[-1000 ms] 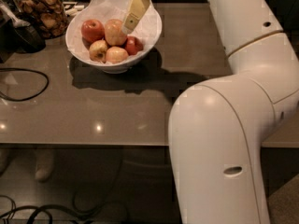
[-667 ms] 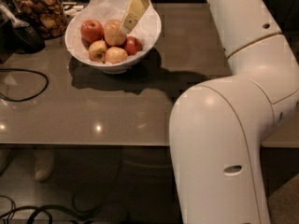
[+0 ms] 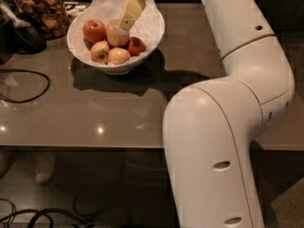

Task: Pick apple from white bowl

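The white bowl (image 3: 151, 36), lined with crinkled white paper, stands on the table at the back left. It holds several apples. The apple (image 3: 115, 35), the largest, pale yellow-orange with a pink blush, sits in the middle. A deep red apple (image 3: 94, 30) lies to its left, another red one (image 3: 137, 46) to its right, and two small yellow-green ones (image 3: 100, 51) in front. My gripper (image 3: 125, 26) reaches down into the bowl from above, its yellowish tip at the top right of the apple. The apple rests in the bowl.
The grey-brown table (image 3: 95, 108) carries a glass jar of snacks (image 3: 42, 11) at the back left, a dark object (image 3: 19, 34) and a black cable loop (image 3: 23, 87). My large white arm (image 3: 228, 127) fills the right side. Cables lie on the floor (image 3: 28, 215).
My gripper's tip has shifted slightly left, closer onto the large apple. The bowl and the apples have not moved.
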`<state>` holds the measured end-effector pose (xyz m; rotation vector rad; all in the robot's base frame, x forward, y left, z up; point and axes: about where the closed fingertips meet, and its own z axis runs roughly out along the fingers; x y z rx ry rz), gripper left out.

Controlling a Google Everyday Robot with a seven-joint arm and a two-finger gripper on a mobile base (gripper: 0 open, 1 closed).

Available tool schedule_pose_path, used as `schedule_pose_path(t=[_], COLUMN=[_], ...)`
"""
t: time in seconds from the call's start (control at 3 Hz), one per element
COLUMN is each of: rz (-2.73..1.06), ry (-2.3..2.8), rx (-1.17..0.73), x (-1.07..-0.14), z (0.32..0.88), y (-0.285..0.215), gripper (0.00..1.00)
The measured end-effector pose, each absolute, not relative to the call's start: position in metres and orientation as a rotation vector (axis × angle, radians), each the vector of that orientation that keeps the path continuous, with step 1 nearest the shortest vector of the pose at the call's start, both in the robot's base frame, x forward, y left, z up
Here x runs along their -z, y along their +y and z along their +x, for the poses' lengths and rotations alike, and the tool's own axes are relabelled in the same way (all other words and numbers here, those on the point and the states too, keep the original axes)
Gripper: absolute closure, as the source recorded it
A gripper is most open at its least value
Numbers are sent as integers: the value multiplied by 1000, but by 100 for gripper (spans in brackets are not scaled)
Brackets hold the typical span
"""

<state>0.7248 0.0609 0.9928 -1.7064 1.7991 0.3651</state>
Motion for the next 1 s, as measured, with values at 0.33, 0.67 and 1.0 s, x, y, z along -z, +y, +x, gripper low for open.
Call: schedule_pose_path(t=[0.33, 0.67, 1.0], rz=[-1706, -1696, -1684], ry=[1805, 1824, 1857], rx=[-364, -351, -339], x=[-990, -987, -980], z=[728, 733, 738], y=[64, 64, 61], gripper=[0, 0, 1])
